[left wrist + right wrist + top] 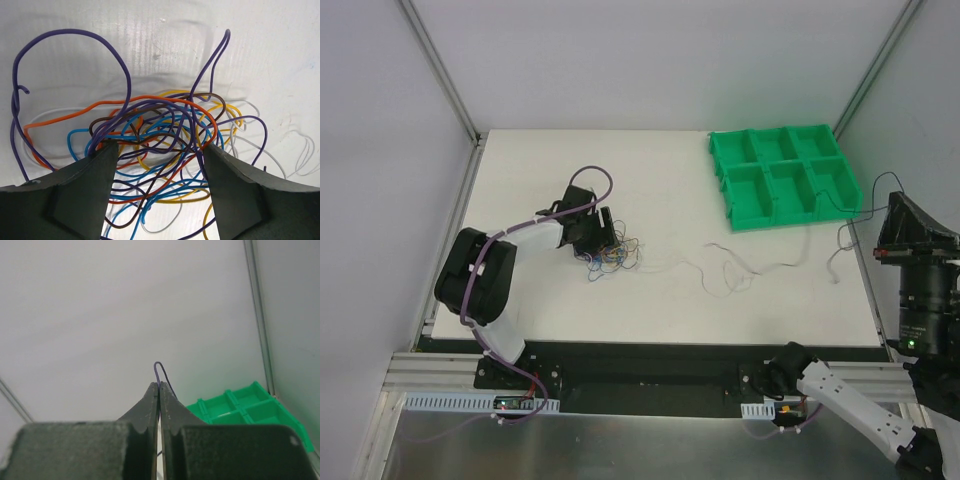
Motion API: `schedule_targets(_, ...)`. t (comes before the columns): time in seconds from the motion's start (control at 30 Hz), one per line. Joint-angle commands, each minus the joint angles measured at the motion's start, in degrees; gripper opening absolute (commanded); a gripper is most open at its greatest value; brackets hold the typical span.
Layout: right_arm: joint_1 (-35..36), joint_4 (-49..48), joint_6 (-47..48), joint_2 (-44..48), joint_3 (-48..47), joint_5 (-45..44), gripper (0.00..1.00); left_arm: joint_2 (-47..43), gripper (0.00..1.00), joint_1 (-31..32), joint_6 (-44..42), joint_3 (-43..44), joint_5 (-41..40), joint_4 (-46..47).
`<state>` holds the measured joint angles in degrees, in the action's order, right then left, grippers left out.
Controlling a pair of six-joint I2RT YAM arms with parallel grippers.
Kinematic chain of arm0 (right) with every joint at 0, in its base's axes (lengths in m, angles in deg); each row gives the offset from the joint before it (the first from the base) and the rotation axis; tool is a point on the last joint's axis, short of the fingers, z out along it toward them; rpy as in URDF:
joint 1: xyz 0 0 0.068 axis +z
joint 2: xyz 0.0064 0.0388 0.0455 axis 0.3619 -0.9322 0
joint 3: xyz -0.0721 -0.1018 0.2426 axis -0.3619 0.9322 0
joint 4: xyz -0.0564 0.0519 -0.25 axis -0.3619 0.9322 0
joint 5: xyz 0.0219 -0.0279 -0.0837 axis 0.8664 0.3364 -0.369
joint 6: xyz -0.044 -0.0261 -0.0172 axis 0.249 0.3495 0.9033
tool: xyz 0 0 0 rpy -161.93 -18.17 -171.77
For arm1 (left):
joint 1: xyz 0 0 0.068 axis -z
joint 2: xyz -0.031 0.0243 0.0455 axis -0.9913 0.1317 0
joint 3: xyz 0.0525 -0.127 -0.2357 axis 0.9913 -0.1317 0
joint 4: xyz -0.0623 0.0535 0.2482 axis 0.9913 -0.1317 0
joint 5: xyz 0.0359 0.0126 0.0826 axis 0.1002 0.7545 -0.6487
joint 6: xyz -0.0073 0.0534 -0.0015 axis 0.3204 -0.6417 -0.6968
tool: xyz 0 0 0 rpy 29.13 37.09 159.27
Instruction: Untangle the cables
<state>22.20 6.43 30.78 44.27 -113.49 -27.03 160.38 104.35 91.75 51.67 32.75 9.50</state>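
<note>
- Left wrist view: left gripper (160, 150) jaws apart, straddling the cables (161, 125); lower loops cut off at 6 o'clock.
- Right gripper (159, 386) pinched together on a dark cable (158, 365); its run hidden behind fingers (145, 410).

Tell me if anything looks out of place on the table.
Yes. A thin dark wire, pinched in the shut right gripper, seems to trail over the green plastic compartment tray, apart from the tangled bundle of coloured wires.

Bare table (650, 190) stands open at upper centre of the top view; green tray (770, 224) blocks upper right; tangled cables (610, 255) clutter centre-left, strands trailing rightward.
</note>
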Motion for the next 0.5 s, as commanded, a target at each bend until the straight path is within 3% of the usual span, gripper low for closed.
schedule_targets(0.0, -0.09, 0.39, 4.41, -5.77, -1.74, -3.89, 0.0, -1.97, 0.7, -1.08, -0.67, -2.34, -3.68, -3.61)
schedule_targets(0.23, -0.09, 3.12, 4.85, -8.76, -8.84, 2.6, 0.0, -6.37, 0.8, -1.26, -3.03, -3.22, -2.27, -3.61)
schedule_targets(0.47, 0.0, 6.45, 4.77, -11.75, -10.97, 4.01, 0.0, -12.86, 0.81, -1.96, -3.22, -1.37, -1.13, -5.01)
